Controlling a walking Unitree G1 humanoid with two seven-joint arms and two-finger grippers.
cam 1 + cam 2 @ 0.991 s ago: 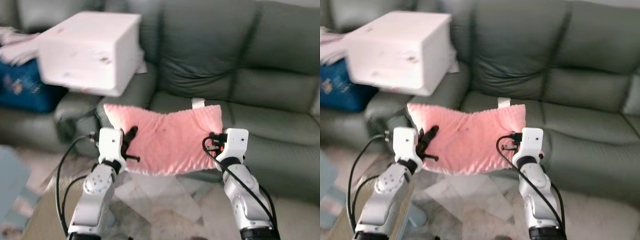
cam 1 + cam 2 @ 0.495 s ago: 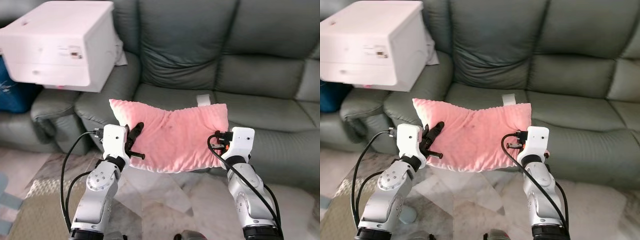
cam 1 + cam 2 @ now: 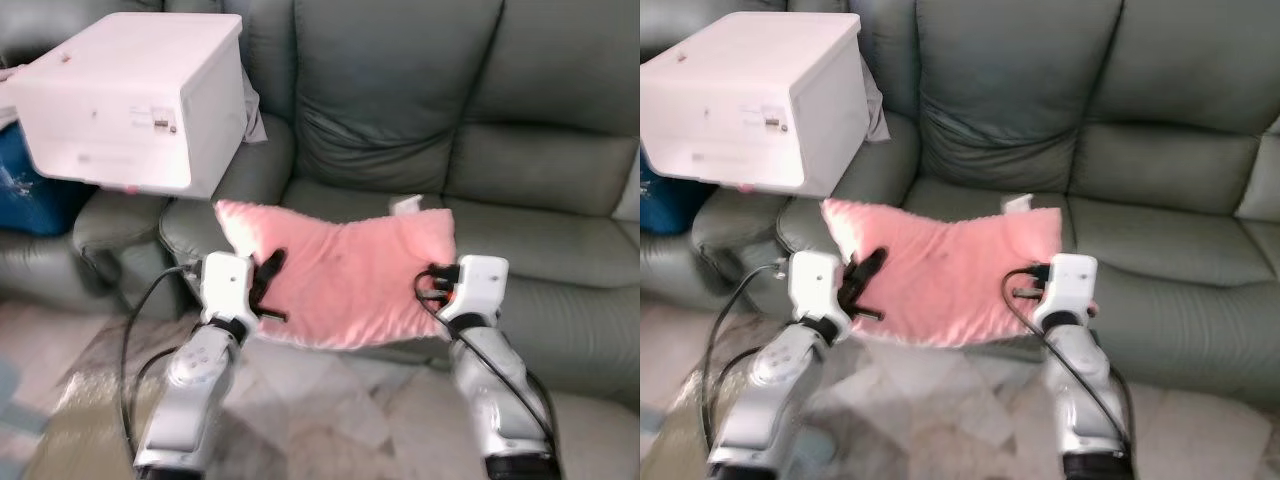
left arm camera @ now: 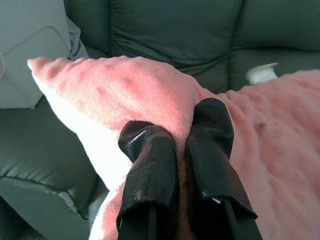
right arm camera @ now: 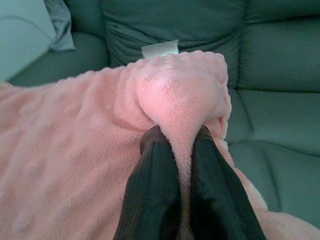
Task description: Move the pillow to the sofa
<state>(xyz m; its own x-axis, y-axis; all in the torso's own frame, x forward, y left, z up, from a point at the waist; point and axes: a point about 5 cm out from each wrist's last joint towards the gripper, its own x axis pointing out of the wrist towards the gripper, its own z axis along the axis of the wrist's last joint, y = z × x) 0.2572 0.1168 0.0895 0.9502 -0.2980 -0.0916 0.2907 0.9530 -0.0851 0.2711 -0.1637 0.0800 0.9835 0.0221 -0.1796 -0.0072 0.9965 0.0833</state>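
A fluffy pink pillow [image 3: 345, 275] hangs between my two arms, just in front of the dark green sofa [image 3: 560, 240] and above the edge of its seat. My left gripper [image 3: 268, 277] is shut on the pillow's left edge; in the left wrist view its two black fingers [image 4: 150, 150] pinch the pink plush. On the pillow's right end my right gripper [image 5: 180, 140] is shut, with a fold of fabric squeezed between its fingers [image 5: 155, 165]. A small white tag [image 3: 405, 204] sticks up from the pillow's far edge.
A large white box [image 3: 130, 100] rests on the sofa's left armrest, with a blue object [image 3: 25, 190] behind it at the far left. Pale marble floor [image 3: 330, 420] lies below my arms. The sofa's middle and right seat cushions stretch behind the pillow.
The whole picture has shifted and turned blurry, so the camera has moved. Both grippers keep the same hold on the pillow, which stays in front of the sofa seat.
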